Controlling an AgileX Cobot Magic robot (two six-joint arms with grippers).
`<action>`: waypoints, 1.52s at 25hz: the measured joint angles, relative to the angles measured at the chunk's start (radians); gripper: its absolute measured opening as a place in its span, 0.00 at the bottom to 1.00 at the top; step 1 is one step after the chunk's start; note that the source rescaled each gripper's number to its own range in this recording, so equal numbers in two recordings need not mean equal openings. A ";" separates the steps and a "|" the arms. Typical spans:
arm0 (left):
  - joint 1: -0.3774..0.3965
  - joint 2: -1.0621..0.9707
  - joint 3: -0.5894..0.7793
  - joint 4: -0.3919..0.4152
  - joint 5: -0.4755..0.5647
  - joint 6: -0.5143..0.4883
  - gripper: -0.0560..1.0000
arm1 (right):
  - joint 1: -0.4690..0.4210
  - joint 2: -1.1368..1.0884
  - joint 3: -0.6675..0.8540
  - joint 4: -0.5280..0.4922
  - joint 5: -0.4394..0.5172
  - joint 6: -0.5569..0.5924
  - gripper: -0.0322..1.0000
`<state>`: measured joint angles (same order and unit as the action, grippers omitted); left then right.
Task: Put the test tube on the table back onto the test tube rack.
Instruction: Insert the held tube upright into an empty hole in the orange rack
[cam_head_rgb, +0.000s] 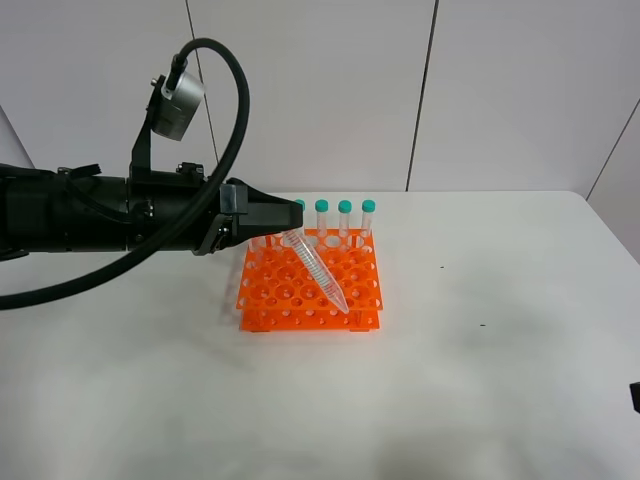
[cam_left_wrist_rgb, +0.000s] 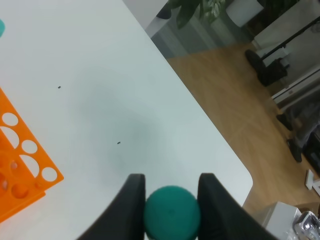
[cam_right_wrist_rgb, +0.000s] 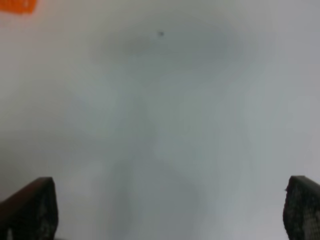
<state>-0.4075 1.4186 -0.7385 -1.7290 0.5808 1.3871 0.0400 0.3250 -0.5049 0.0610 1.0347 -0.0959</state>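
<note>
My left gripper is shut on the test tube at its teal cap end. The clear tube slants down to the right, and its pointed tip sits over the front right part of the orange test tube rack. In the left wrist view the teal cap sits clamped between my two black fingers, with a corner of the rack to one side. Several identical capped tubes stand in the rack's back row. My right gripper is open over the bare white table.
The white table has small dark specks right of the rack. Its rounded edge shows in the left wrist view, with wooden floor and furniture beyond. The left arm's black cable loops high above the rack's left side.
</note>
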 joint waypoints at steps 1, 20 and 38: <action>0.000 0.000 0.000 0.000 0.000 0.000 0.06 | 0.000 -0.045 0.001 0.000 -0.005 0.001 1.00; 0.000 -0.020 0.000 0.001 0.024 0.000 0.06 | 0.000 -0.330 0.004 -0.003 -0.011 0.002 1.00; 0.000 -0.348 0.000 0.008 -0.013 -0.029 0.06 | 0.000 -0.330 0.004 -0.003 -0.011 0.003 1.00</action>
<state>-0.4075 1.0705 -0.7385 -1.7206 0.5674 1.3577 0.0400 -0.0052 -0.5008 0.0577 1.0240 -0.0924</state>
